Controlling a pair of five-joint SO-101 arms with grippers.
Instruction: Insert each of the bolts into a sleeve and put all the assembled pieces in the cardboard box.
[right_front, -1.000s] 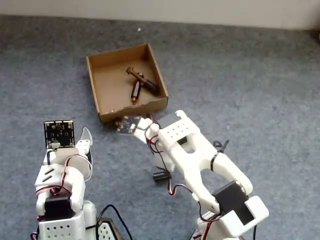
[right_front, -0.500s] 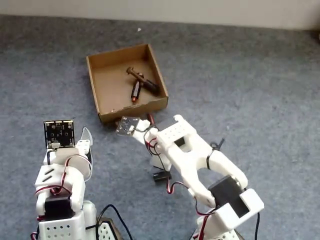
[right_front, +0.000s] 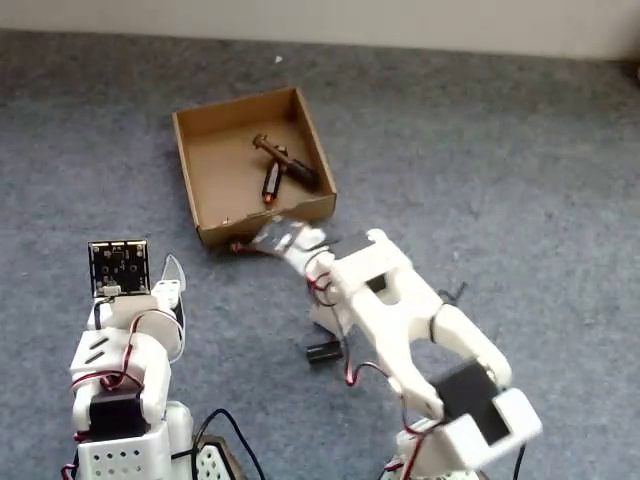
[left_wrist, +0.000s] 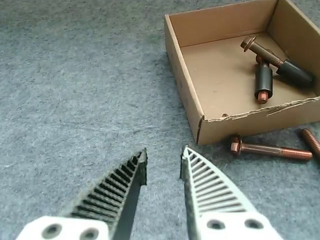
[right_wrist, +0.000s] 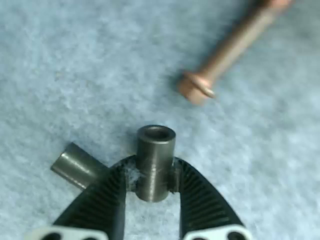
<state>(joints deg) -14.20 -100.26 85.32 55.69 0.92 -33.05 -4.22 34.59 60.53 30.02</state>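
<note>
- Clamped mid-body between the closed fingers of right gripper (right_wrist: 150, 171): sleeve (right_wrist: 155, 155), near a loose bolt (right_wrist: 227, 52).
- Spread apart, gripping nothing: fingers of left gripper (left_wrist: 164, 162), near cardboard box (left_wrist: 260, 122).

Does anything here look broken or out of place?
The box has a ragged, torn top edge on its near wall. Two bare bolts lie on the carpet just outside that wall, without sleeves.
</note>
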